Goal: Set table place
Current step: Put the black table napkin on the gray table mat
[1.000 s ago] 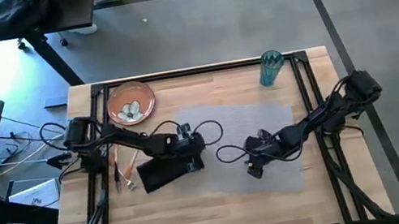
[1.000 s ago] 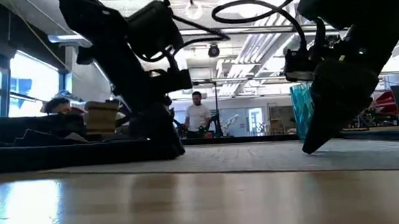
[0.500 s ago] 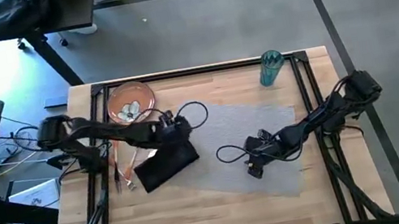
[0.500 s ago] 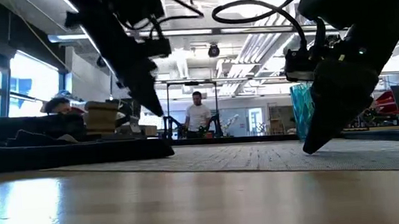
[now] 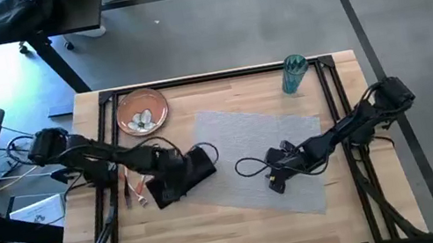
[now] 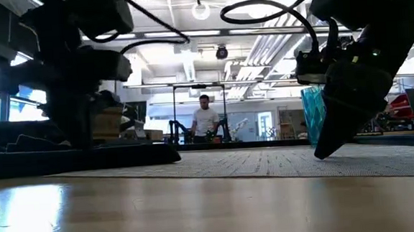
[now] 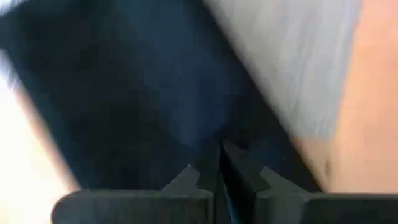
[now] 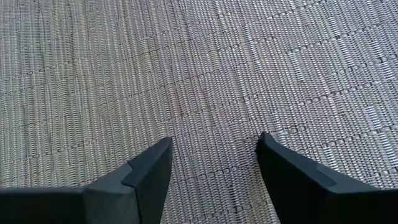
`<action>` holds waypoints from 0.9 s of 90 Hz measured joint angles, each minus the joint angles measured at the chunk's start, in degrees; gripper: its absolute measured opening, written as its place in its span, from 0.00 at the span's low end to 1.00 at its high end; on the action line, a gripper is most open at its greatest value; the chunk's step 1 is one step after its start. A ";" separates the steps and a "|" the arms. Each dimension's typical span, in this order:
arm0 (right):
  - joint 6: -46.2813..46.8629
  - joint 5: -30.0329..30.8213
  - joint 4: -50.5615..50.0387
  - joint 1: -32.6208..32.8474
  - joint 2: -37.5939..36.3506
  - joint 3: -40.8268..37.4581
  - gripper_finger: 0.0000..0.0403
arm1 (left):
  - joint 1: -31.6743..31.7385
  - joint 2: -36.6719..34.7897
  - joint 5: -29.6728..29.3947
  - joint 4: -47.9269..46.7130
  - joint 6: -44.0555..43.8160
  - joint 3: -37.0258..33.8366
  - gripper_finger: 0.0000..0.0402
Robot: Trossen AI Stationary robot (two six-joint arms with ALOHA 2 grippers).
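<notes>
The grey placemat [image 5: 257, 146] lies slantwise on the table's middle. The black napkin [image 5: 196, 168] lies flat at its left edge, partly on the wood. My left gripper [image 5: 166, 188] stands shut over the napkin's left part [image 7: 124, 93], fingers pointing down. My right gripper [image 5: 274, 185] is open, low over the placemat's near part [image 8: 199, 74]. The orange-brown plate [image 5: 142, 112] sits at the far left and the teal cup [image 5: 293, 74] at the far right. The orange-handled cutlery [image 5: 133, 188] lies left of the napkin. My left gripper's shut fingers [image 6: 79, 138] reach down to the napkin's top in the low view; whether they touch it I cannot tell. My right gripper slants down from the table's right, and its lower fingertip [image 6: 319, 152] rests on the placemat's flat top; nothing lies between the open fingers.
Black rails [image 5: 217, 75] frame the tabletop. The plate has a pale flower pattern. Bare wood [image 5: 219, 237] runs along the near edge. A person [image 6: 206, 120] stands far off in the room behind the table.
My left gripper has risen from the napkin's right end, swung toward the far left, then come down toward the near edge over the napkin's left part.
</notes>
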 joint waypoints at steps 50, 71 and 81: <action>-2.70 -0.40 0.46 0.26 0.02 -0.04 0.54 | 2.43 7.60 -0.45 24.28 -9.52 -0.13 0.00; -0.77 -0.44 0.57 0.27 0.02 -0.04 0.54 | 2.31 3.92 -0.51 17.09 -9.45 4.14 0.00; -0.69 -0.93 0.62 0.44 -0.03 -0.02 0.54 | 0.66 -0.87 -1.35 5.46 -9.76 5.82 0.00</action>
